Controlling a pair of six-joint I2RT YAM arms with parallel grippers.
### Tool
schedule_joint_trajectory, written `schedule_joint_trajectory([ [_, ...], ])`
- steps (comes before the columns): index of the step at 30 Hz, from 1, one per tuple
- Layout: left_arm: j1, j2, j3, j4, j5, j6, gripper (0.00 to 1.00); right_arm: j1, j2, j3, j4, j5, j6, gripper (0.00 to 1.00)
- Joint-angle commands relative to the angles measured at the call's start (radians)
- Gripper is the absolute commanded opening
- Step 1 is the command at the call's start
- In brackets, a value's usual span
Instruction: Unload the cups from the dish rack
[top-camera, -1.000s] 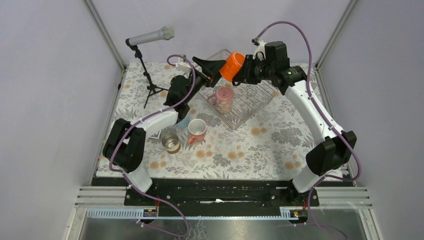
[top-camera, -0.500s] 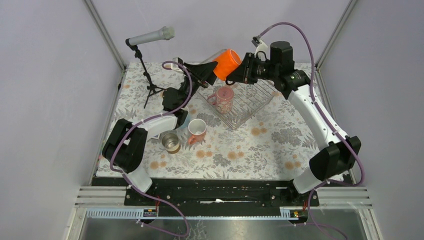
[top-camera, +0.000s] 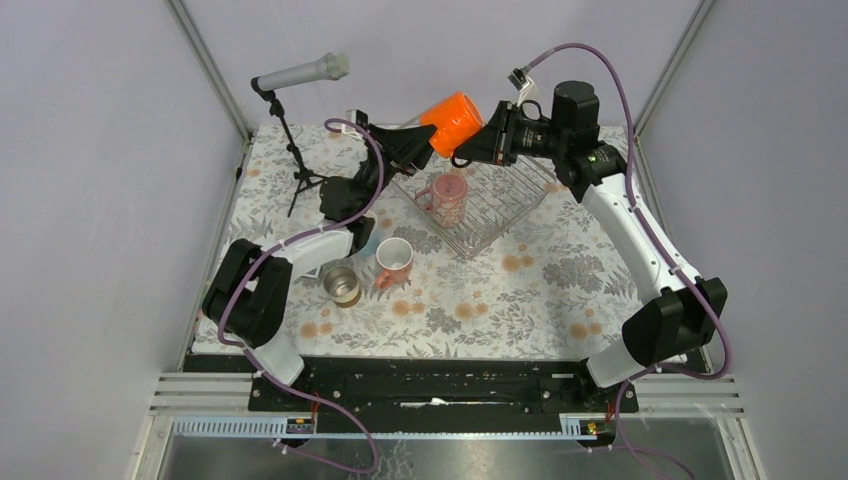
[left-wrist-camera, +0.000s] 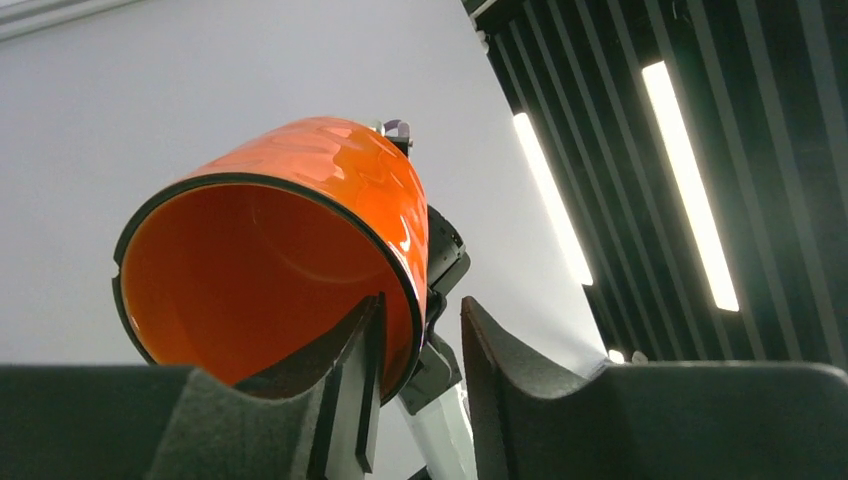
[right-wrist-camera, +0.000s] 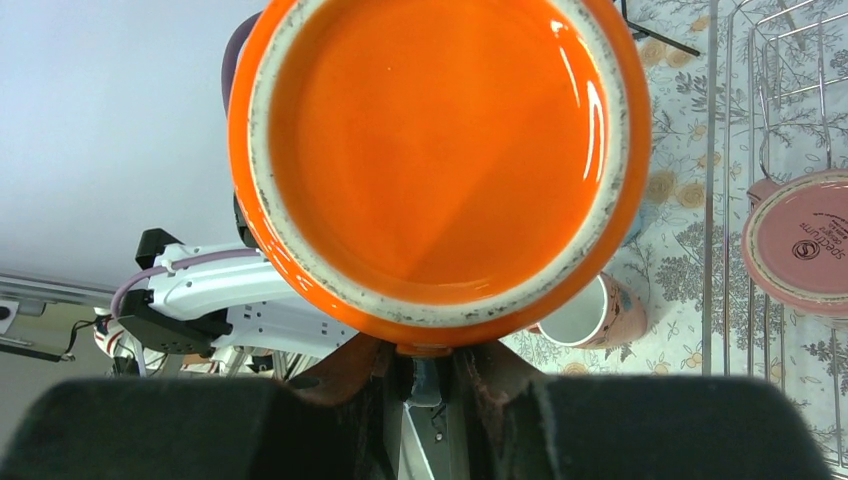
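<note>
The bright orange mug hangs tilted in the air above the far left corner of the dish rack. My right gripper is shut on its handle, whose base shows in the right wrist view. My left gripper straddles the mug's rim, one finger inside and the other outside, with a gap still showing at the outer finger. A dusty-pink mug stands upside down in the rack. On the cloth stand the salmon-pink mug, the steel cup and, half hidden by my left arm, the light blue mug.
A microphone on a black tripod stands at the far left corner. Grey enclosure walls close in the floral cloth on the left, back and right.
My right gripper has carried the orange mug up and to the left, tilting it. My left gripper has risen to the rim and its jaws have narrowed around it.
</note>
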Motion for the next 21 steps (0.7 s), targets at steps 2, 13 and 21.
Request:
schedule_joint_trajectory([
  [2, 0.001, -0.003, 0.068, 0.043, 0.071, -0.012, 0.40, -0.006, -0.054, 0.023, 0.064, -0.056, -0.039, 0.00],
  [13, 0.002, -0.021, 0.119, -0.142, 0.132, 0.070, 0.00, -0.006, -0.057, 0.044, -0.058, -0.028, -0.140, 0.00],
  [21, 0.012, -0.054, 0.122, -0.197, 0.102, 0.144, 0.00, -0.005, -0.075, 0.027, -0.086, 0.058, -0.157, 0.89],
])
